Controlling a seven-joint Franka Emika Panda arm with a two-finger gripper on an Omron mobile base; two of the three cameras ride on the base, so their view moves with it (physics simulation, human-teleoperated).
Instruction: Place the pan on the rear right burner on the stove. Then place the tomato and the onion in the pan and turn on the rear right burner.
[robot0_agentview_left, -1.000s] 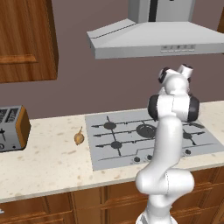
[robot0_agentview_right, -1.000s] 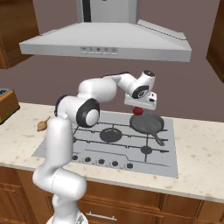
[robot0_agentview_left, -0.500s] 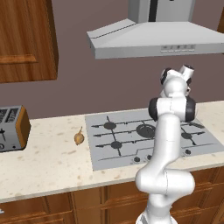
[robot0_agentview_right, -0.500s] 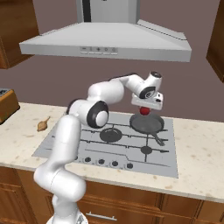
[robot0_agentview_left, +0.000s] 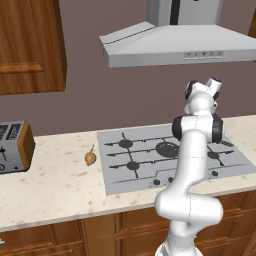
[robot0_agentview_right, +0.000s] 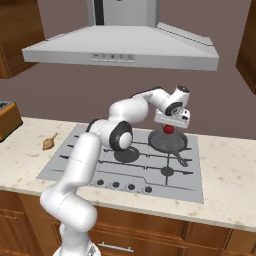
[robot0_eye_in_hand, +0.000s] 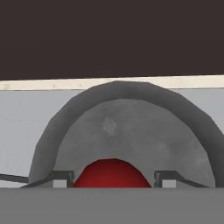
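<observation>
You had the claw hanging right over the pan, and the tomato sat between its two fingers. The claw was closed on the tomato, with one finger on each side of it in the hand view. A moment before, the arm was bent further back over the stove. Then it reached out toward the back right corner, and the tomato rode along with it. So the tomato had come to the spot above the pan's middle.

The pan already sat on the rear right burner, with its long handle pointing toward the front of the stove. The pan hid the burner itself. That first job looked done.

The tomato did not look like it touched the pan floor yet, though you could not be sure from these views. My guess was that you needed to go down a little and then let go.

The onion lay on the counter, just beside the left edge of the stove and well apart from the pan. It was waiting for its turn. The knobs along the front were untouched, so the burner was likely not on
</observation>
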